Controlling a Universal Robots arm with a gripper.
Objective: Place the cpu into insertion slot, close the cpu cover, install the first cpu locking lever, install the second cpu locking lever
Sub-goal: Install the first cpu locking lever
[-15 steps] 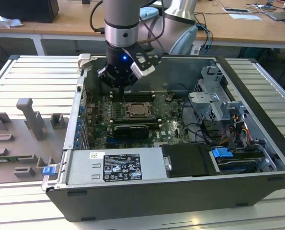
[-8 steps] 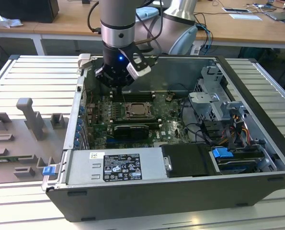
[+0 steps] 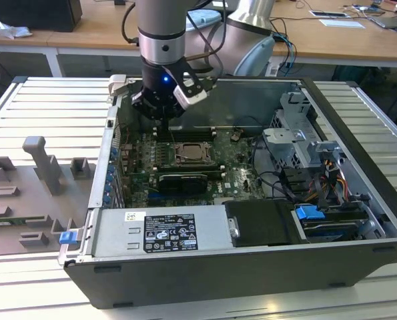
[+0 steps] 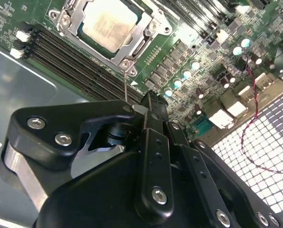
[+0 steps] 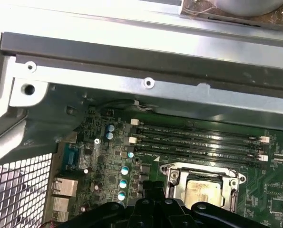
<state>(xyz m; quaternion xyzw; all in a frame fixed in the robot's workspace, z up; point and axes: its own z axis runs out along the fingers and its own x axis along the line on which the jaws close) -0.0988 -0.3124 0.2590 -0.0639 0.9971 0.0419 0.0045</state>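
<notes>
Second wrist view shows the cpu (image 4: 109,22) lying flat in the slot (image 4: 74,35), with the silver cover (image 4: 146,35) shut down around it, so the pale metal top shows through the window. A thin lever (image 4: 125,85) sticks out from one corner of the cover and runs toward the gripper (image 4: 148,111). The black fingers (image 4: 153,107) look pressed together right at the end of that wire, but I cannot tell if they are pinching it. Long black memory slots (image 4: 79,59) run just beside the slot. From the exterior view, the arm (image 3: 161,30) reaches down into the open computer case (image 3: 358,133), and the gripper (image 3: 159,110) hangs just above the green board (image 3: 241,177), near the cpu (image 3: 190,155), on the far side of it. A black card (image 3: 179,181) sits on the near side of the slot. Grey blocks (image 3: 41,167) stand on the table (image 3: 45,97) at the exterior view's left.
</notes>
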